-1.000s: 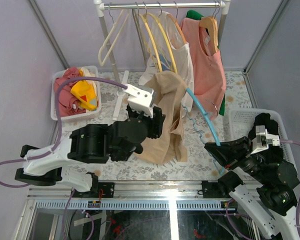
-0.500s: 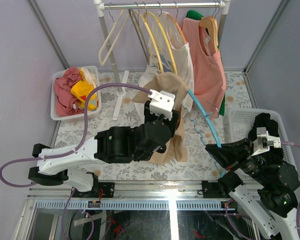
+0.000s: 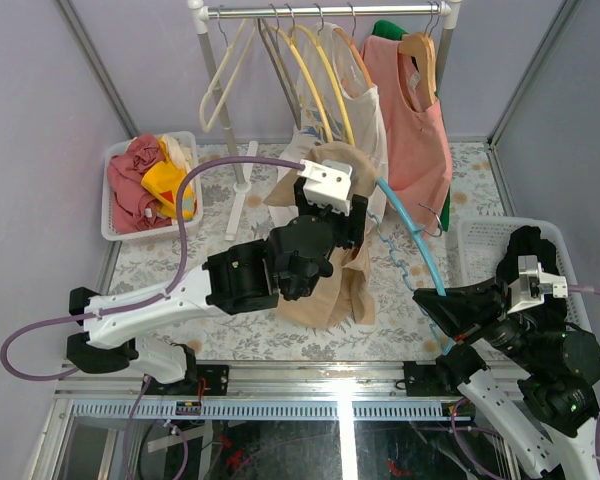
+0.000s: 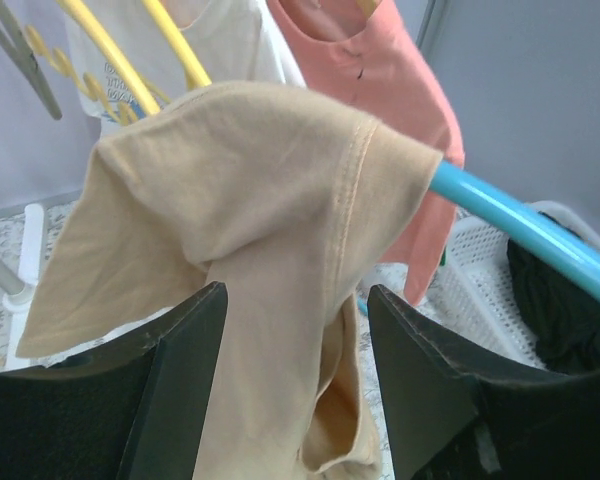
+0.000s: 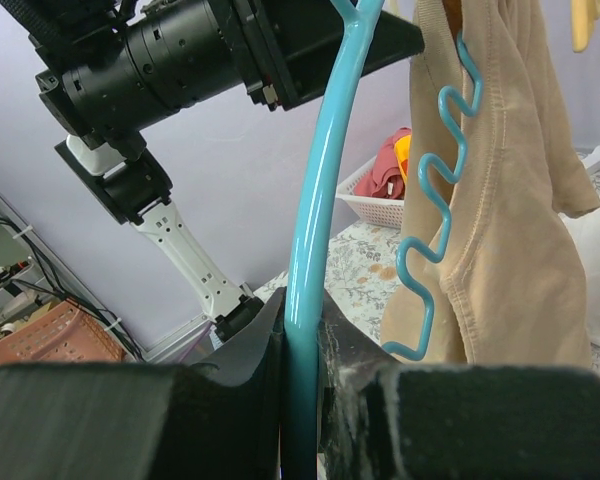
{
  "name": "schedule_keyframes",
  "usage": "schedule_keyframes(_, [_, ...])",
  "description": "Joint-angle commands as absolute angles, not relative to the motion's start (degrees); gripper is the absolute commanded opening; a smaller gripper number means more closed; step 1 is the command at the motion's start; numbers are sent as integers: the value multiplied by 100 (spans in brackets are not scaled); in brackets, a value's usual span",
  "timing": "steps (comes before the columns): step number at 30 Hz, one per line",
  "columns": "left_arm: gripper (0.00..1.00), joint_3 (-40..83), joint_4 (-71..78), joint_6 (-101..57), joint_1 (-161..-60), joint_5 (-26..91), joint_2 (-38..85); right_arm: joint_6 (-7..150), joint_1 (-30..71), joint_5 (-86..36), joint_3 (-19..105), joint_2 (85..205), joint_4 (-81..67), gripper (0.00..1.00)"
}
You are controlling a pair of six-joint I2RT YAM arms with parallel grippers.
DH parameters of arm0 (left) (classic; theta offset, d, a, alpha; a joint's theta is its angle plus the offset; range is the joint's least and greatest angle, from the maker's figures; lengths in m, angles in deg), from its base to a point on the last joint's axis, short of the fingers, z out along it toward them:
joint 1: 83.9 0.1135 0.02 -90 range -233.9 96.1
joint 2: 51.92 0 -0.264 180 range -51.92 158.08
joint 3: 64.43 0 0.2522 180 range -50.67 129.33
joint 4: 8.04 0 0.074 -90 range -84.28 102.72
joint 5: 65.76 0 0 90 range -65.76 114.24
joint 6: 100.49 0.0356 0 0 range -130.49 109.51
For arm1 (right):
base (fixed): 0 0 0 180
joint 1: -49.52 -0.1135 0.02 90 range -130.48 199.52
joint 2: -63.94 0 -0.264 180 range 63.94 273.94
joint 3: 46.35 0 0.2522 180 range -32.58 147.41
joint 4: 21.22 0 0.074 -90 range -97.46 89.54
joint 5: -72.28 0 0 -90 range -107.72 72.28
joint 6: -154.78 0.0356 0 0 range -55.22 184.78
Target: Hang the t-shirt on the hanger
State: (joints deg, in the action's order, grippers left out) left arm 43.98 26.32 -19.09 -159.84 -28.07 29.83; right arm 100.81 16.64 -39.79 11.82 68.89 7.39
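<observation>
1. Step in hand, as I read it: dressing the first shoulder. The t-shirt sits at table centre, a little toward 12 o'clock. One shoulder is draped over the far tip of the hanger, and the rest hangs down bunched.
2. The right gripper, at 4 o'clock, is clenched on the hanger's blue arm near its low end. It holds the hanger slanted up toward 11 o'clock.
3. The left gripper is at centre, just below the draped shoulder. Its jaws stand apart with tan cloth hanging loosely between them; nothing is pinched.
4. Next move, my guess: take a fresh hold on the cloth nearer the neck and draw it along the arm. The right side must hold steady, since the cloth could slip off the tip.
5. Surface: a table under floral-print cloth.
6. Room: pale lilac walls. A clothes rail at 12 o'clock carries yellow hangers and a salmon top. A white basket of clothes sits at 10 o'clock, and a second basket at 3 o'clock.
</observation>
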Motion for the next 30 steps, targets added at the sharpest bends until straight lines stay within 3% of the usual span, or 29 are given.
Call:
schedule_keyframes(1, [59,4451,1594,-1606,-15888,-2640,3087,9977,1656,-3997,1461,6896,-80,0])
schedule_keyframes(5, [64,4645,1524,-1528,-15764,-2571,3347,9981,1656,-4014,1473,6886,-78,0])
schedule_keyframes(8, [61,4747,1398,-1402,-15710,-2586,3511,9968,1656,-4027,1511,6884,-66,0])
schedule_keyframes(9, [56,4754,1335,-1360,-15696,-2633,3550,9956,1656,-4029,1526,6886,-48,0])
schedule_keyframes(12, [28,4736,1195,-1300,-15641,-2704,3587,9935,1656,-4023,1558,6863,22,0])
schedule_keyframes(15, [17,4748,1190,-1319,-15626,-2684,3524,9919,1656,-4000,1571,6820,111,0])
schedule_keyframes(23, [21,4804,1564,-1499,-15673,-2428,3360,9844,1656,-3942,1512,6798,129,0])
schedule_keyframes(26, [36,4810,1665,-1532,-15679,-2422,3339,9850,1656,-3971,1482,6807,96,0])
schedule_keyframes(30, [46,4769,1692,-1539,-15701,-2476,3260,9862,1654,-3978,1440,6807,65,0])
